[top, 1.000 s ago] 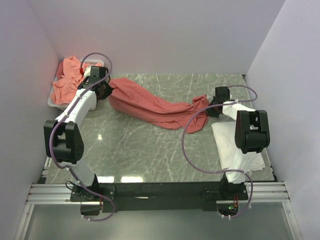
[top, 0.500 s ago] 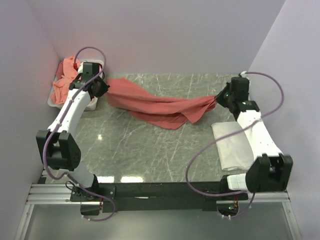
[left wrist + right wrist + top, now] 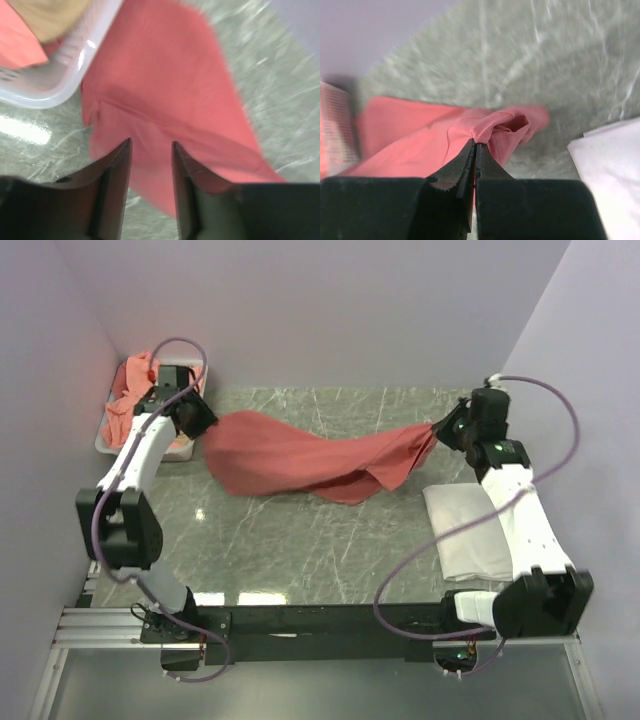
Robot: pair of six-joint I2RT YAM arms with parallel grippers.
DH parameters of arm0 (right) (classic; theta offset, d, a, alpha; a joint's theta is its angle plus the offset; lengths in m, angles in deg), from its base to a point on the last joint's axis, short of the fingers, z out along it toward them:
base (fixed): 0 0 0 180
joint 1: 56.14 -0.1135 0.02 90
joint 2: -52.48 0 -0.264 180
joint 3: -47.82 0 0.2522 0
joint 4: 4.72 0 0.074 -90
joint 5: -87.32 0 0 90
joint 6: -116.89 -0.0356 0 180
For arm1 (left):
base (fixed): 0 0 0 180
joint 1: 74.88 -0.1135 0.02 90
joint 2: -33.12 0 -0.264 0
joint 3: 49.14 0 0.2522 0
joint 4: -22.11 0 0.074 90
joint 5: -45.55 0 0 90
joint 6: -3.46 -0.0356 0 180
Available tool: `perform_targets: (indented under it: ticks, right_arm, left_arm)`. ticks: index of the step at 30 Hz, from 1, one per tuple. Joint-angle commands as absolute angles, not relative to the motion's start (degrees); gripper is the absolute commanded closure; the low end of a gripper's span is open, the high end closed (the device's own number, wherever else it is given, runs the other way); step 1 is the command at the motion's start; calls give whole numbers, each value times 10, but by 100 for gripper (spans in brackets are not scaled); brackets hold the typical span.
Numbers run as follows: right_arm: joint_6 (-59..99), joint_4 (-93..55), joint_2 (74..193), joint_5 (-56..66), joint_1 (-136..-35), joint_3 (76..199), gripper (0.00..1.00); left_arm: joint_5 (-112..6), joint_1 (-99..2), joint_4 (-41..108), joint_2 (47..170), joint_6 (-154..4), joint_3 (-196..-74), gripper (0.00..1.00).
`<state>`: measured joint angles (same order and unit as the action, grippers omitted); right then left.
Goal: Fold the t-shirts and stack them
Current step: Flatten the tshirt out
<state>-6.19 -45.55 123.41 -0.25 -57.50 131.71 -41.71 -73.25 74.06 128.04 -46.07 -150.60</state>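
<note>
T-shirt [image 3: 300, 455], coral-red: hangs above bench [image 3: 300, 550] from right gripper only. Right gripper [image 3: 475, 146]: pressed together on stitched edge. Left gripper [image 3: 149, 145]: narrowly parted, gap empty, red cloth below. White folded garment [image 3: 468, 530]: lies on bench, right side.

A red shirt [image 3: 300, 455] is stretched from left to right across the far half, raised at the right end only, its middle sagging in loose folds and spread wider toward the left. More shirts [image 3: 125, 405] are heaped crumpled at the far left. A white garment [image 3: 470, 530] is laid folded flat at the near right.
</note>
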Motion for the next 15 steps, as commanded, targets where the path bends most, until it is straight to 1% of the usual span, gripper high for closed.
perform_targets:
  ticks: [1,2,4,6,7,8,9,10,12,15]
  right_arm:
    - [-51,-440,1307,9,-582,1279,95]
    - [-48,-436,1317,9,-582,1271,92]
    - [-49,-418,1333,6,-585,1247,83]
    - [-50,-412,1345,4,-586,1237,74]
    - [-49,-411,1348,0,-588,1238,72]
    - [-48,-412,1350,-9,-593,1239,69]
    - [-47,-412,1352,-15,-595,1240,68]
    - [-45,-413,1352,-22,-595,1242,68]
    - [-43,-412,1350,-22,-597,1246,68]
    - [-41,-412,1346,-23,-599,1246,68]
  left_arm:
    - [-462,-731,724,1306,-472,-1484,47]
    - [-460,-731,709,1294,-467,-1438,44]
    - [-451,-731,678,1253,-450,-1393,42]
    - [-446,-731,666,1229,-438,-1327,42]
    - [-427,-731,654,1202,-424,-1305,44]
    - [-417,-731,646,1187,-415,-1255,46]
    - [-412,-730,638,1170,-407,-1230,48]
    - [-408,-723,622,1138,-388,-1181,49]
    - [-393,-710,609,1107,-371,-1138,50]
    - [-358,-663,603,1068,-339,-1083,52]
